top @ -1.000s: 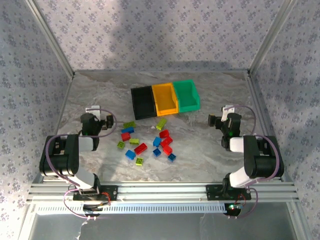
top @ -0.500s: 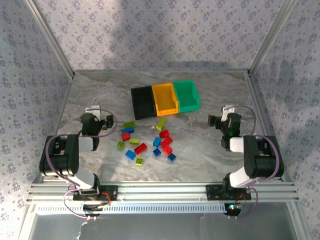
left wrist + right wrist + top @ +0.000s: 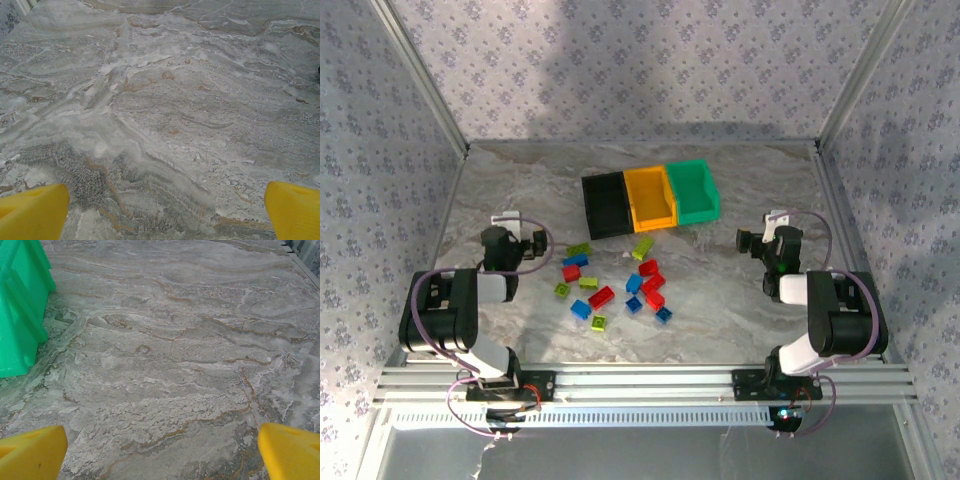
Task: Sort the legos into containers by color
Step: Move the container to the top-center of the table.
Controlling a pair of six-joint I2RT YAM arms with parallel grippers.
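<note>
Between the arms, legos [image 3: 615, 285] lie scattered on the table [image 3: 740, 300], just nearer than the bins [image 3: 650, 200].
Sorting not begun: left hand [image 3: 165, 210] and right hand [image 3: 162, 450] hang wide open, empty; next, one must reach inward.

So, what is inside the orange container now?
Inside the orange container only its bare walls show; the legos lie outside on the table. Its near wall may hide a strip of floor.

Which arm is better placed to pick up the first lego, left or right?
Left, probably. The left gripper is open and close to the nearest legos on its side of the pile. The right gripper, also open, sits farther from them, nearer the green bin.
</note>
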